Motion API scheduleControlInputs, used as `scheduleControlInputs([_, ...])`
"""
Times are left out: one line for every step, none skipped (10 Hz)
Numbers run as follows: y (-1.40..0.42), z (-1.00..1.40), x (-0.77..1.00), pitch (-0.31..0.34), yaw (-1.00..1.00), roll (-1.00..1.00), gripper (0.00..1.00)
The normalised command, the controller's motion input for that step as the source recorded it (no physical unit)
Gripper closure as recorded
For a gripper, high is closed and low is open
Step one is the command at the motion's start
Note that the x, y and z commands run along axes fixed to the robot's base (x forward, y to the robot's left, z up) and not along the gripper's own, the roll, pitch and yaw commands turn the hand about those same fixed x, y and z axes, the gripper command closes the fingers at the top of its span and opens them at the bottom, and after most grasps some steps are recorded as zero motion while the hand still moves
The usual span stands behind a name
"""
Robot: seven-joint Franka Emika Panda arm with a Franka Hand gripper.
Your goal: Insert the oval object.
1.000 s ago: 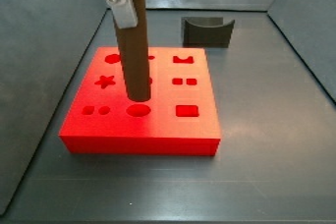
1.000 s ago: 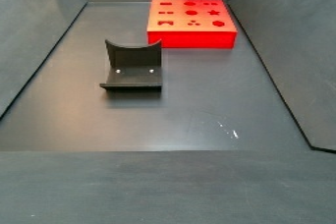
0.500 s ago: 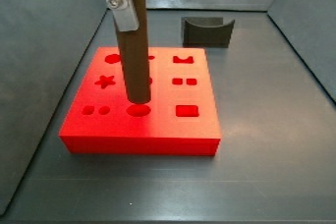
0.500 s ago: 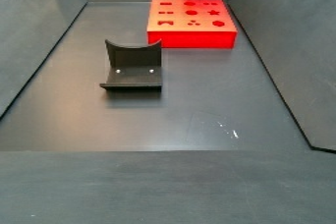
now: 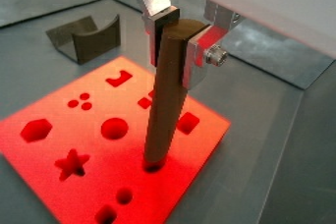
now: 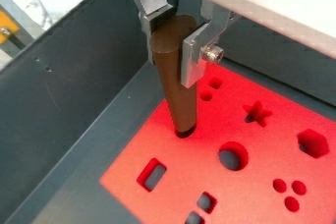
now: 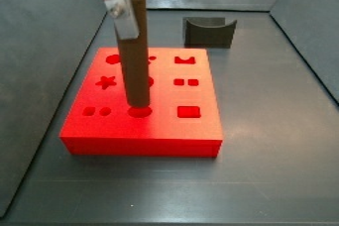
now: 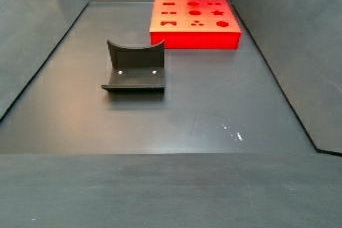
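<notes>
The oval object (image 7: 133, 56) is held upright, clamped in the gripper (image 5: 178, 33). Its tip has been moved toward the red block's (image 7: 185, 136) front edge, nearer a hole.

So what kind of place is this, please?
Probably a robot test cell: a bare grey walled floor, a red slab with shaped holes, and the gripper whose jaws hold an upright brown wooden peg.

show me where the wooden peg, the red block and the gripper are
wooden peg (image 7: 134, 66), side view, middle of its shaft
red block (image 7: 199, 131), side view, bare top near the front corner
gripper (image 5: 178, 24), wrist view, between the fingertips at the peg's top
</notes>
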Motion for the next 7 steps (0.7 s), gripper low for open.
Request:
scheduleControlInputs([-0.08, -0.25, 0.0, 0.0, 0.09, 0.0, 1.0])
scheduleControlInputs([-0.03, -0.2, 0.08, 0.0, 0.03, 0.0, 1.0])
scheduleControlInputs([0.0, -0.09, 0.31, 0.0, 0.01, 0.0, 1.0])
scheduleControlInputs([0.1, 0.0, 0.49, 0.0, 0.0, 0.0, 1.0])
scheduleControlInputs([0.02, -0.04, 0.17, 0.0, 0.0, 0.0, 1.0])
scheduleControlInputs([0.02, -0.01, 0.08, 0.0, 0.0, 0.0, 1.0])
scheduleControlInputs([0.0, -0.01, 0.0, 0.0, 0.0, 0.03, 1.0])
